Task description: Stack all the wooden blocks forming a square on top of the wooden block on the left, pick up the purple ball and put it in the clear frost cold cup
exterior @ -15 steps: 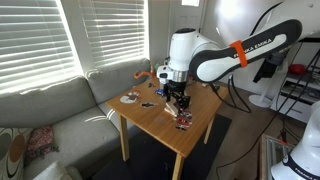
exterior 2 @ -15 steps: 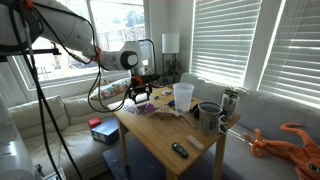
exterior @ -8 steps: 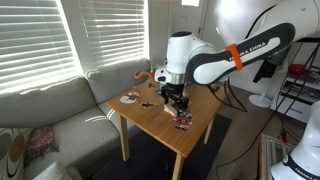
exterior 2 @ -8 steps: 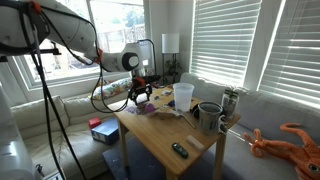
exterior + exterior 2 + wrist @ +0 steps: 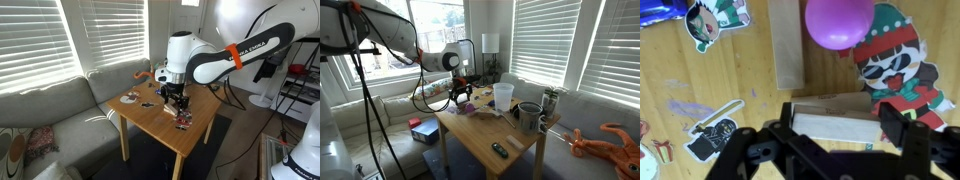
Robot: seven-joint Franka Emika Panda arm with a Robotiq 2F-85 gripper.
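Plainly, little is done: the wooden blocks point(image 5: 788, 45) are not yet all stacked, and the purple ball point(image 5: 840, 22) is left beside them near a desk point(image 5: 480, 135) corner, not in the clear frost cold cup point(image 5: 503, 96). One block is straddled by the wide hand point(image 5: 838, 125); a grip cannot be told.

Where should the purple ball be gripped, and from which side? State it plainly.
Take the purple ball across its widest middle, coming straight down from above: it is round and sits on the table, so no side offers an edge. A wooden block lies close beside it, so closing parallel to that block's long side likely avoids bumping it.
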